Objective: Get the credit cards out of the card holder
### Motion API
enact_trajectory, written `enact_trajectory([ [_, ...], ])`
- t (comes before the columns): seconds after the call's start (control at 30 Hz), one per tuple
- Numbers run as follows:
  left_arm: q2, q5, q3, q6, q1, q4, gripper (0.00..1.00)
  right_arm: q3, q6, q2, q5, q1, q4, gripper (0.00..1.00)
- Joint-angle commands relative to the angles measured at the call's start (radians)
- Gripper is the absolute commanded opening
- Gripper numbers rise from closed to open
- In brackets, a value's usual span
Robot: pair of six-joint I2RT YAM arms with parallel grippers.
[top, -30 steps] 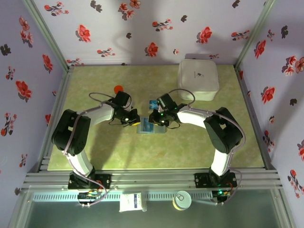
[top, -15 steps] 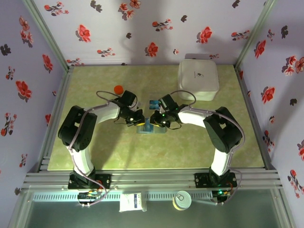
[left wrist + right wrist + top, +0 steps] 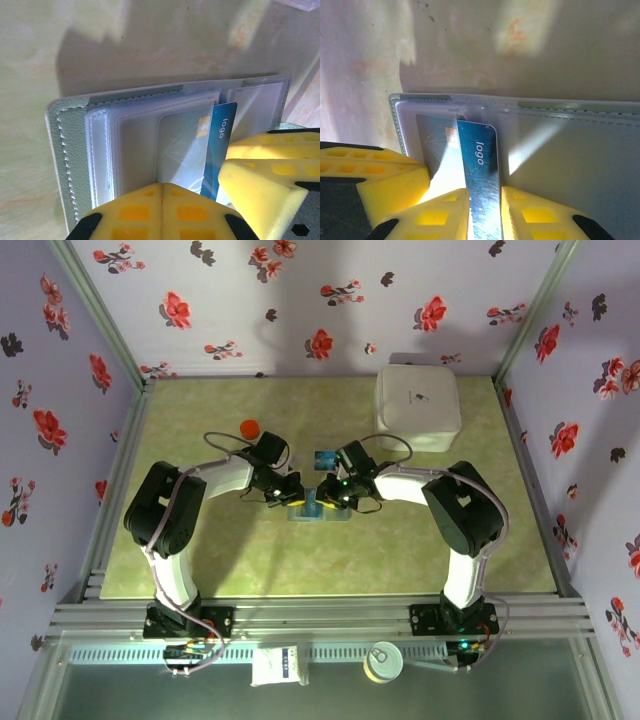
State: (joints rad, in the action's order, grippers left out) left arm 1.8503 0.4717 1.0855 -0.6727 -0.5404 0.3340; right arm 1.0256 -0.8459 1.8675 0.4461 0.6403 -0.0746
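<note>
The grey-blue card holder point(image 3: 318, 510) lies open on the table, its clear sleeves facing up point(image 3: 135, 145) point(image 3: 570, 150). A blue credit card point(image 3: 479, 165) printed "logo" sticks halfway out of a sleeve and stands tilted. My right gripper point(image 3: 485, 192) is part open around that card's free end point(image 3: 220, 145). My left gripper point(image 3: 162, 186) is shut, with its joined tips resting on the clear sleeve beside the card. From above, the left gripper point(image 3: 284, 492) and the right gripper point(image 3: 330, 494) meet over the holder from either side.
A small blue rectangular piece point(image 3: 323, 459) lies just behind the holder. A small red object point(image 3: 249, 427) sits at the back left. A large white square box point(image 3: 417, 406) stands at the back right. Patterned walls close in three sides of the table.
The left gripper has moved right, onto the holder, and has stayed there for the last half second. The right gripper has stayed part open throughout.
</note>
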Motion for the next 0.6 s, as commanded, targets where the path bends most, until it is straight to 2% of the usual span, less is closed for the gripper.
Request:
enact_trajectory([
  [0.0, 0.015, -0.008, -0.019, 0.021, 0.0, 0.046, 0.0, -0.015, -0.005, 0.031, 0.02, -0.007, 0.018, 0.24],
  [0.57, 0.013, -0.001, -0.018, 0.012, 0.0, 0.035, 0.0, -0.085, -0.097, 0.006, 0.108, -0.018, 0.231, 0.14],
])
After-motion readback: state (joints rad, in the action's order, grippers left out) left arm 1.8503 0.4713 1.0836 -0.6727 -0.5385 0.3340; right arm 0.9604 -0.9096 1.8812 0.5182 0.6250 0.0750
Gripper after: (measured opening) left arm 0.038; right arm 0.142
